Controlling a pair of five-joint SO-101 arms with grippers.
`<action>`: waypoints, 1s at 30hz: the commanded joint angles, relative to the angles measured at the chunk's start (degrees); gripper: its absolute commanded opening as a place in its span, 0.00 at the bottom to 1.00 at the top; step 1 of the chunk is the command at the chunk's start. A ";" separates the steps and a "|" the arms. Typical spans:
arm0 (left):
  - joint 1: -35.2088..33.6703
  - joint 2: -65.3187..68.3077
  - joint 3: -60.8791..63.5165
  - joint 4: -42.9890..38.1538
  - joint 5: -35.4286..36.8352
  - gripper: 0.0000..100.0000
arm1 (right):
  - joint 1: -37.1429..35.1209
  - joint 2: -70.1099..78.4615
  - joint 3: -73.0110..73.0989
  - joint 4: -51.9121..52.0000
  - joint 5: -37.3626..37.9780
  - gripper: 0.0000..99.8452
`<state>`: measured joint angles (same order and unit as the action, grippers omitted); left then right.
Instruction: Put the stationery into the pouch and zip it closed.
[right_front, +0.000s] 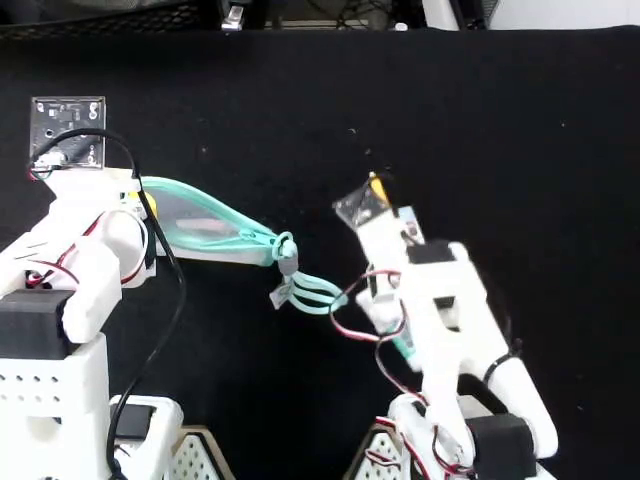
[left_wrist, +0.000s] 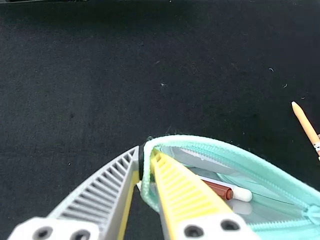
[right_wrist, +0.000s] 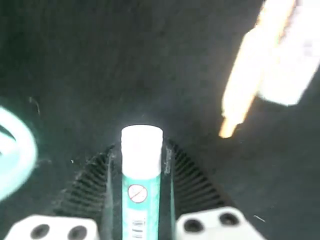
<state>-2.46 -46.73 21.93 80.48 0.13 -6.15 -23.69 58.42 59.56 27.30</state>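
One pouch (right_front: 205, 225), clear with a mint rim, lies open on the black table (right_front: 500, 120), well apart from the loose stationery. The left gripper (right_front: 148, 205) pinches the pouch's end: in its wrist view the yellow finger (left_wrist: 185, 195) sits inside the mouth and the grey finger (left_wrist: 107, 187) outside, clamped on the rim between them. One brown pen (left_wrist: 222, 190) with a white cap lies inside the pouch, its rear part hidden behind the yellow finger. The right gripper (right_wrist: 141, 150) is closed on one green pen (right_wrist: 141, 165), white cap towards the fingertips; the barrel is cut off at the frame edge. One orange pencil (left_wrist: 306, 125) lies on the table beyond the pouch's open mouth, cut off at the edge there and blurred in the right wrist view, where a white shape (right_wrist: 290, 65) just beside it cannot be made out. In the high view two mint cord loops (right_front: 320, 292) trail from the pouch's zip end towards the right arm, which covers most of the green pen.
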 joint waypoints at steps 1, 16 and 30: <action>0.04 2.37 4.88 0.18 -0.18 0.03 | 0.35 -2.07 1.71 -1.49 2.64 0.03; 0.04 2.37 4.88 0.18 -0.18 0.03 | -4.84 -2.07 1.89 0.62 2.81 0.17; 0.04 2.37 4.88 0.26 -0.18 0.03 | -6.77 -1.98 1.80 3.08 6.95 0.17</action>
<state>-2.46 -46.73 21.93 80.48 0.13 -12.22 -24.13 60.53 62.11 32.75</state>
